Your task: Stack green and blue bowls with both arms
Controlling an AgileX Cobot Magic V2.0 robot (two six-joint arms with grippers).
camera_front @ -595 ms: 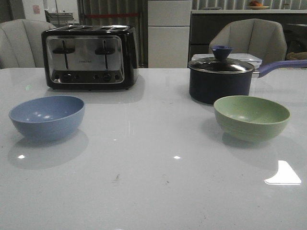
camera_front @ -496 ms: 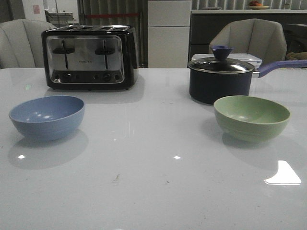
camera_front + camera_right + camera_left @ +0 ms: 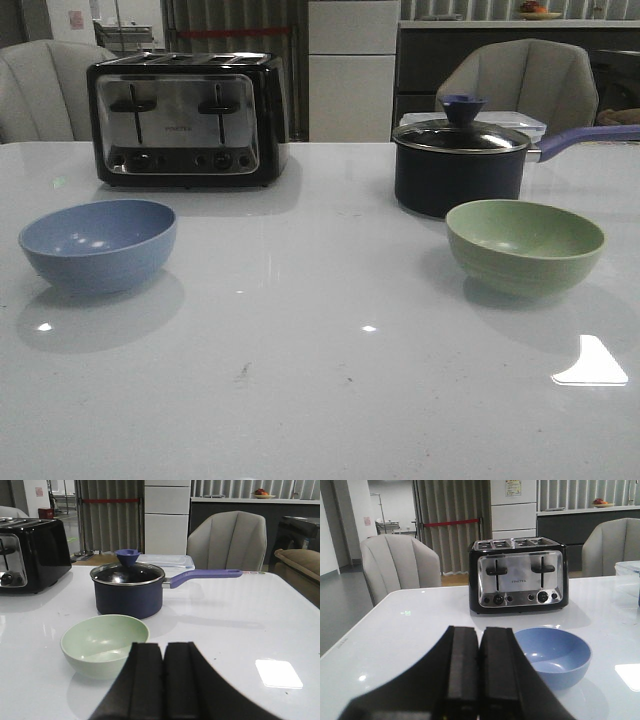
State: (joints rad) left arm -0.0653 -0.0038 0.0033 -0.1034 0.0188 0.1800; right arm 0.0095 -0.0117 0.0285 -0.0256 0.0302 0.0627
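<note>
The dusty blue bowl (image 3: 97, 244) stands upright and empty on the left of the white table; it also shows in the left wrist view (image 3: 554, 655). The pale green bowl (image 3: 524, 244) stands upright and empty on the right, and shows in the right wrist view (image 3: 104, 644). My left gripper (image 3: 480, 631) is shut and empty, short of the blue bowl and apart from it. My right gripper (image 3: 163, 646) is shut and empty, short of the green bowl and apart from it. Neither arm shows in the front view.
A black and chrome toaster (image 3: 186, 120) stands behind the blue bowl. A dark navy lidded saucepan (image 3: 460, 165) with a long handle stands just behind the green bowl. A clear plastic container (image 3: 162, 560) sits behind the pan. Chairs stand beyond the table's far edge.
</note>
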